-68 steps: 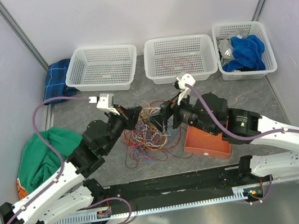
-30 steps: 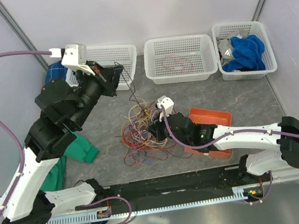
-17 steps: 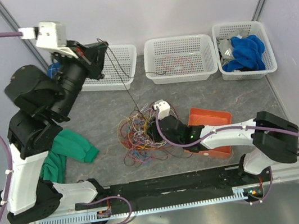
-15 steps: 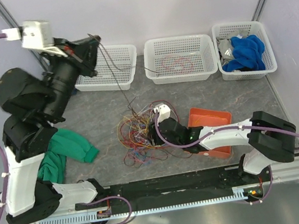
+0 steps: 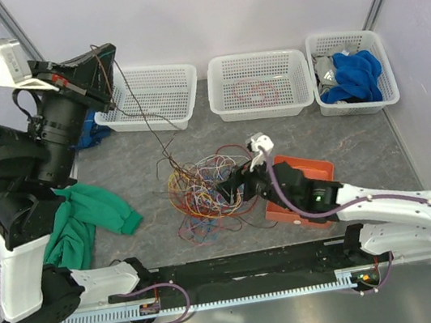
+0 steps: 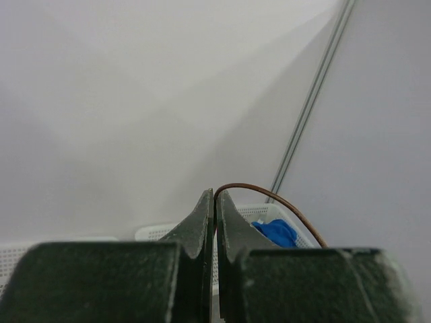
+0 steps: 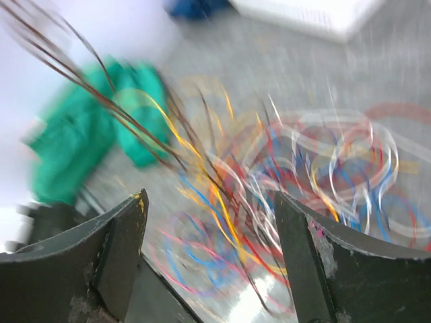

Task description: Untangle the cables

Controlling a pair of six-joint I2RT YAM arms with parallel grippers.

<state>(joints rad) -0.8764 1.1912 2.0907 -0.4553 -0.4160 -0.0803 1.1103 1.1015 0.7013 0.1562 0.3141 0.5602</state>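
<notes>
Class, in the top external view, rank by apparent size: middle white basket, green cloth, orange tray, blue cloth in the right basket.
1. Middle white basket
2. Green cloth
3. Orange tray, partly hidden by the right arm, so less sure
4. Blue cloth

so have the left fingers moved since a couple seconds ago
Yes. The left fingers, shut on a brown cable, went from the tangle back and left, to the left basket's far-left corner.
</notes>
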